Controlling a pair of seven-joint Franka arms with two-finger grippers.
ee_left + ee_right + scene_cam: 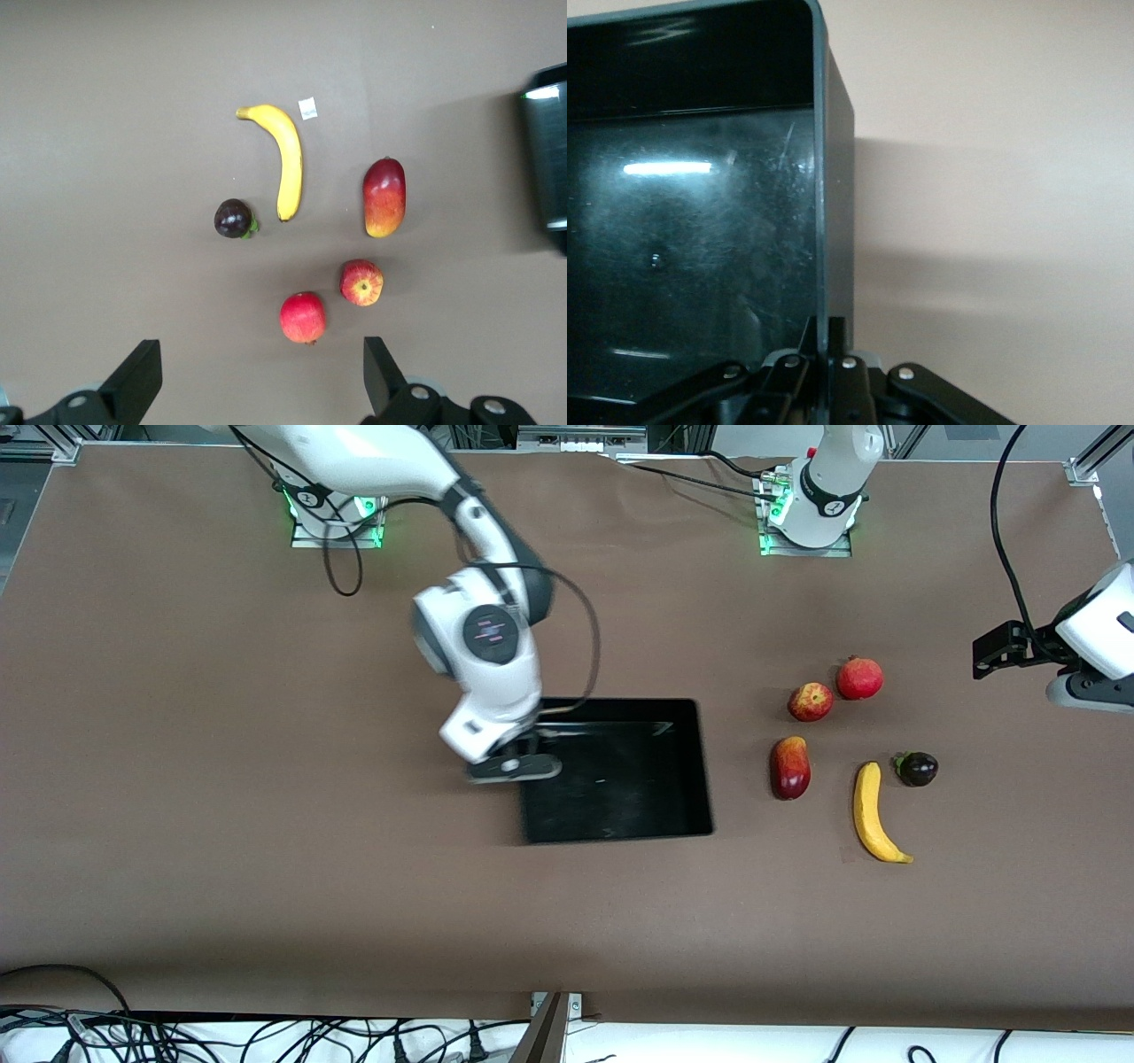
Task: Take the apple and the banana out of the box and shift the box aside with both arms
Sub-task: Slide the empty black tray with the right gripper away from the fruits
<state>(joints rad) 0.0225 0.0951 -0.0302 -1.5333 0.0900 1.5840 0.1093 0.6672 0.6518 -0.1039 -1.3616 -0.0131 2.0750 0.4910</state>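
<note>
Right gripper (829, 350): clamped on the wall of the box (620, 775) at the end toward the right arm's side of the table; in the right wrist view one finger stands inside the wall and one outside, pressed tight against it
Box: held up off the table (266, 868) by the right gripper; its interior shows bare black plastic with no fruit in it
Left gripper (257, 376): fingers spread wide, holding nothing; hangs over the table toward the left arm's end, well apart from the box; this arm waits
Apple (811, 701): on the table outside the box, almost directly under the left gripper, just beside the pomegranate (859, 678)
Banana (873, 813): on the table outside the box, lying between the mango-like fruit (790, 768) and the dark purple fruit (917, 769)
Done: judging by the layout, both fruits are out of the box, so the removal part reads as complete
Left: moving the box aside; only one arm grips it, and that arm is already carrying it on its own
</note>
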